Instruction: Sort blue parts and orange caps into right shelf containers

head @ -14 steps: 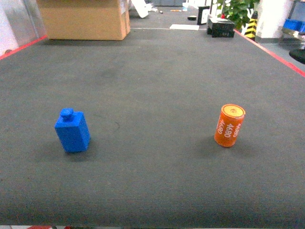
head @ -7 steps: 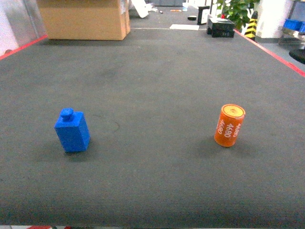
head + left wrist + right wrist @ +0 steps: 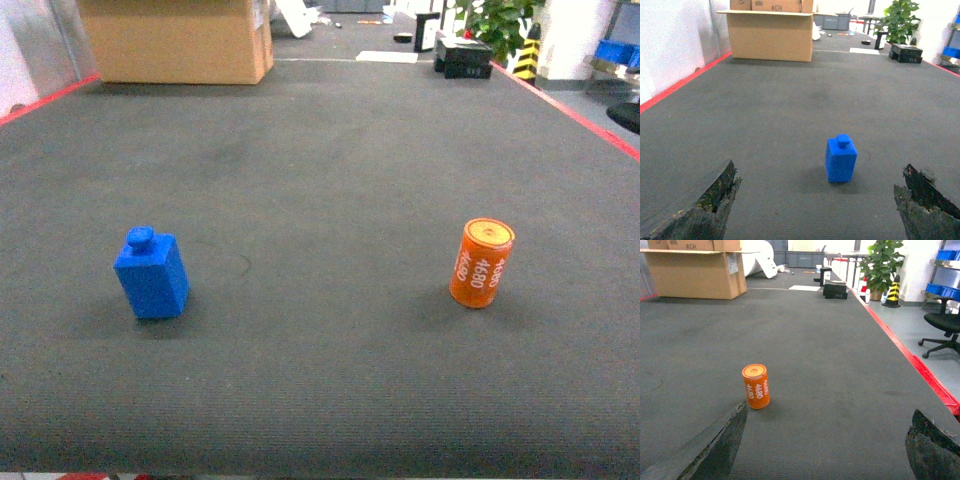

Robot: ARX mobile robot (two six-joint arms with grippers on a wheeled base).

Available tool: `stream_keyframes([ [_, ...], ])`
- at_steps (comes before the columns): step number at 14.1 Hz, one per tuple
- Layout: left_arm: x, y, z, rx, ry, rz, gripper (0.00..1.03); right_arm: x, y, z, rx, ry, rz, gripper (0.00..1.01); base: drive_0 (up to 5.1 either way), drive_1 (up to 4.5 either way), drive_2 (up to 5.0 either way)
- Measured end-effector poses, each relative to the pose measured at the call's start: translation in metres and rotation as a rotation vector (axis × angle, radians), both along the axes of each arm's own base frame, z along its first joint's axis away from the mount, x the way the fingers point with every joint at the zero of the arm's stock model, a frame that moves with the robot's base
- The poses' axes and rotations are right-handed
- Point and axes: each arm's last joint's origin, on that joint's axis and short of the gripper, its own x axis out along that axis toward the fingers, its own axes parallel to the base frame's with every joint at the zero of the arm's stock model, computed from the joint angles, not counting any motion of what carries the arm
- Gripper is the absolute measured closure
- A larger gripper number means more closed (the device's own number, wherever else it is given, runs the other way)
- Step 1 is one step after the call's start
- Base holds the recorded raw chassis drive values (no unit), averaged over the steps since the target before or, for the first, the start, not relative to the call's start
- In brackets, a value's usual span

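Blue part (image 3: pixel 151 276): standing upright at lower left of the head view on the dark ribbed bench (image 3: pixel 330 150), knob on top, long axis vertical. Nothing touches it.
Left tool (image 3: pixel 810 200): spread wide, one finger in each lower corner of the left wrist view, gripping nothing. Its fingers (image 3: pixel 700 207) look rough and worn.
Left line-up: the blue part (image 3: pixel 841 159) sits ahead of the tool and slightly right of the centre of the gap, well short of being between the fingers. My read is that a forward reach with a small nudge right would bracket it.
Orange cap (image 3: pixel 482 263): right of centre in the head view, upright stubby cylinder with white numerals down its side, well apart from the blue part.
Right tool (image 3: pixel 825 445): also spread, fingers in the lower corners of the right wrist view, empty.
Right line-up: here the orange cap (image 3: pixel 756 386) stands ahead and far left in the view, just above the left finger (image 3: pixel 715 445), not centred. That arm would likely need to shift left before closing.
Nearer arm: left arm for blue, right arm for orange, judging by sides.
Shelf bins: only slivers of blue at the far upper right edge of the head view; too little to tell.
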Motion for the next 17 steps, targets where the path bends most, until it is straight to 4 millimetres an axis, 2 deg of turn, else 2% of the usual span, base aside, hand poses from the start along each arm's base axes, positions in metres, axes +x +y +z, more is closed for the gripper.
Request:
stream_keyframes([
  [4, 0.0, 0.0, -0.001, 0.005, 0.013, 0.011, 0.05, 0.0, 0.0, 0.0, 0.0, 0.0, 0.0, 0.03, 0.0, 0.0, 0.0],
  [6, 0.007, -0.009, -0.004, 0.084, 0.114, 0.184, 0.05, 0.006, 0.005, -0.007, -0.059, 0.169, -0.165, 0.03, 0.0, 0.0, 0.0],
  [7, 0.012, -0.008, 0.0, 0.08, 0.086, 0.232, 0.05, 0.009, 0.007, -0.003, -0.062, 0.143, -0.223, 0.03, 0.0, 0.0, 0.0],
  [8, 0.019, -0.009, 0.005, 0.083, 0.072, 0.216, 0.05, 0.017, 0.011, 0.003, -0.056, 0.117, -0.2, 0.03, 0.0, 0.0, 0.0],
  [10, 0.046, -0.011, 0.018, 0.064, 0.04, 0.166, 0.05, 0.042, 0.018, 0.014, -0.042, 0.091, -0.153, 0.03, 0.0, 0.0, 0.0],
  [11, 0.068, -0.014, 0.027, 0.055, 0.016, 0.143, 0.05, 0.062, 0.024, 0.019, -0.026, 0.08, -0.12, 0.03, 0.0, 0.0, 0.0],
  [12, 0.099, -0.022, 0.031, 0.054, 0.021, 0.094, 0.05, 0.089, 0.035, 0.025, -0.008, 0.07, -0.078, 0.03, 0.0, 0.0, 0.0],
  [13, 0.12, -0.027, 0.027, 0.044, 0.056, 0.066, 0.05, 0.109, 0.042, 0.026, 0.003, 0.08, -0.053, 0.03, 0.0, 0.0, 0.0],
  [14, 0.152, -0.036, 0.013, 0.037, 0.153, 0.031, 0.05, 0.143, 0.056, 0.02, 0.022, 0.139, -0.015, 0.03, 0.0, 0.0, 0.0],
  [17, 0.188, -0.049, -0.013, 0.019, 0.264, -0.012, 0.05, 0.187, 0.074, -0.002, 0.03, 0.221, 0.008, 0.03, 0.0, 0.0, 0.0],
])
